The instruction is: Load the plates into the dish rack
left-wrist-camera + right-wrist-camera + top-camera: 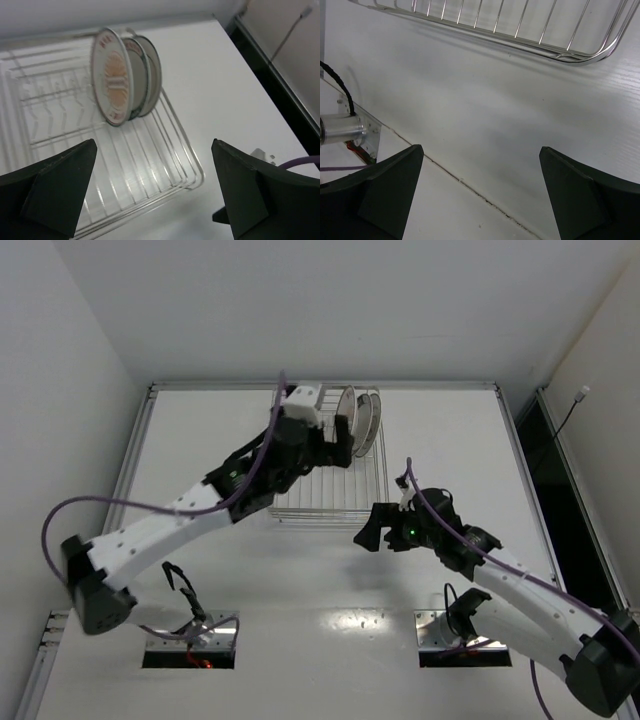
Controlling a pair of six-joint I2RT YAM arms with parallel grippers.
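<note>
Heads up: the plates [360, 418] stand bunched upright at the dish rack's [345, 490] upper-right corner in the top view, so that's blocked. You've got open slots left of them, though the left arm [200, 505] hangs over that side.

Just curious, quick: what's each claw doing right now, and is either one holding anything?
Left gripper: open, holding nothing.
Right gripper: open, holding nothing.

light: bright overhead | shadows: soft | left wrist view: background blurred
</note>
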